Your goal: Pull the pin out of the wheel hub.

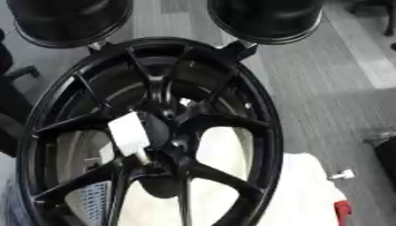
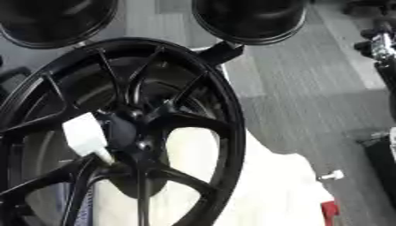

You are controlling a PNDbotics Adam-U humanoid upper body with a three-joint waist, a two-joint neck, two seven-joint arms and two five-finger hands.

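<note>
A large black multi-spoke wheel fills most of both views, its face turned toward me. At the hub sits a white blocky piece, tilted, with a thin light pin end running down from it into the hub beside the centre. A small bright spot shows just above the hub. Only my right hand shows, at the upper right edge of the right view.
Two big black round shapes hang over the wheel's top edge. A white cloth lies under the wheel at lower right, with a small white item and a red one by it. Grey floor lies to the right.
</note>
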